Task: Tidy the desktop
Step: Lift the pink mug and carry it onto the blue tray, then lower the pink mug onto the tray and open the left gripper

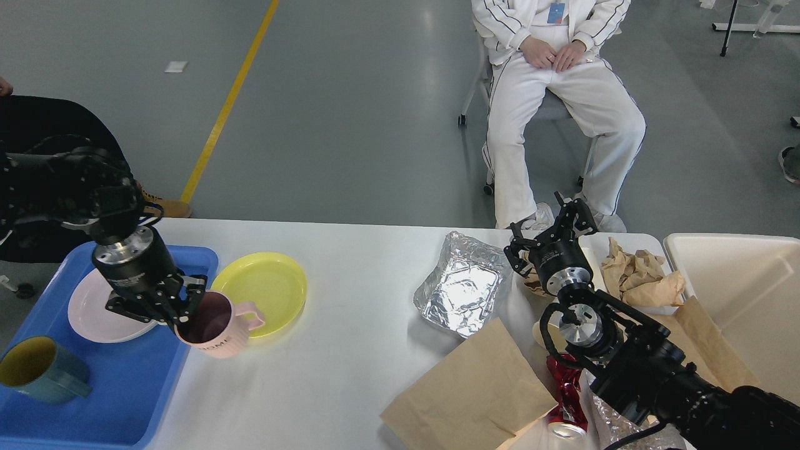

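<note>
Carrying item: pink mug [215, 325], rim pinched by left gripper [172, 310], tilted over blue tray [125, 400] edge at desktop [350, 362] nine o'clock; level before release; right gripper [550, 234] spread, empty.

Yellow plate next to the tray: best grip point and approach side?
Pinch the raised rim of the yellow plate at its near-right edge, coming from above with one finger inside and one outside. It lies flat on the desktop, so only the rim offers a hold; the pink mug held by the left gripper crowds its left side.
</note>
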